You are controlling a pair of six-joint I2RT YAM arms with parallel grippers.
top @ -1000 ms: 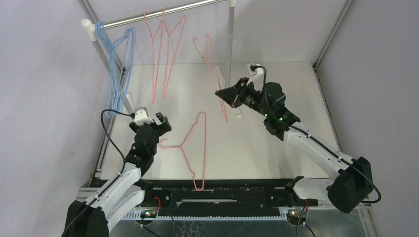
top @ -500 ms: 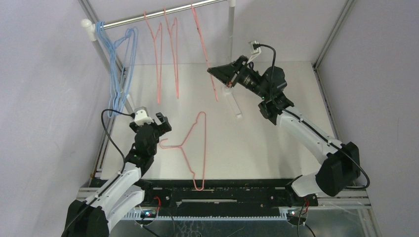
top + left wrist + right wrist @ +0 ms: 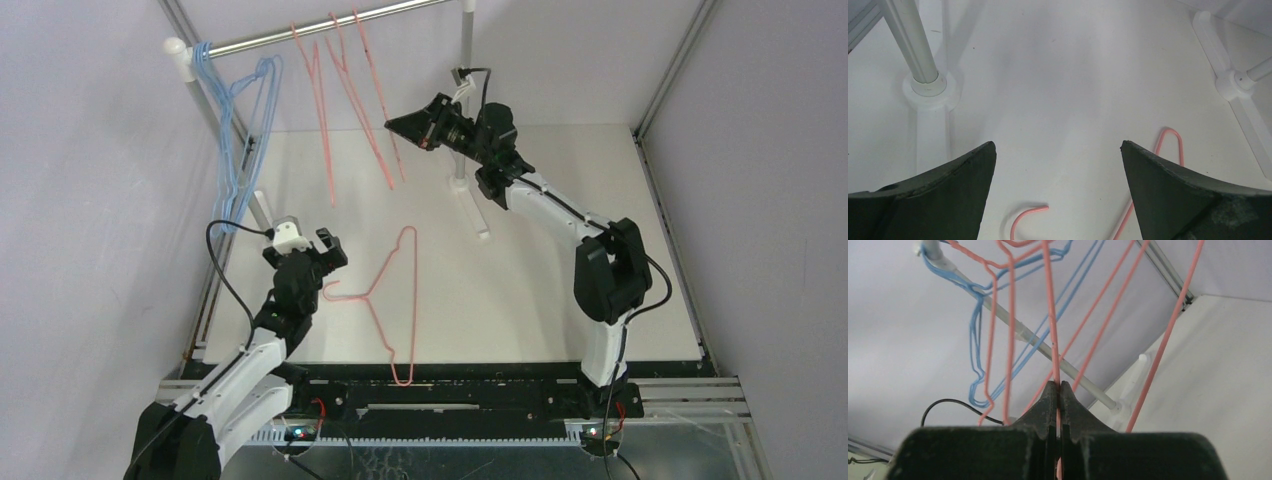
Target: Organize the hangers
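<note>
Several light blue hangers [image 3: 240, 130] hang at the left end of the silver rail [image 3: 270, 38]. Two pink hangers [image 3: 325, 110] hang near the rail's middle. My right gripper [image 3: 392, 125] is raised near the rail and is shut on the wire of a third pink hanger [image 3: 378, 100], whose top reaches the rail. In the right wrist view the closed fingertips [image 3: 1058, 386] pinch that pink wire [image 3: 1050, 315], with blue hangers [image 3: 979, 340] behind. Another pink hanger [image 3: 385, 300] lies flat on the table. My left gripper [image 3: 325, 252] is open and empty above its hook [image 3: 1025, 215].
The rack's white feet stand on the table, one at the left [image 3: 925, 85] and one at the right [image 3: 1235, 82]. The right post and its foot [image 3: 470, 205] are just behind my right arm. Aluminium frame bars [image 3: 660, 90] run along the walls.
My right arm has risen and swung left, carrying its pink hanger up to the rail beside the other two pink ones. The left arm and the table hanger have not moved.
</note>
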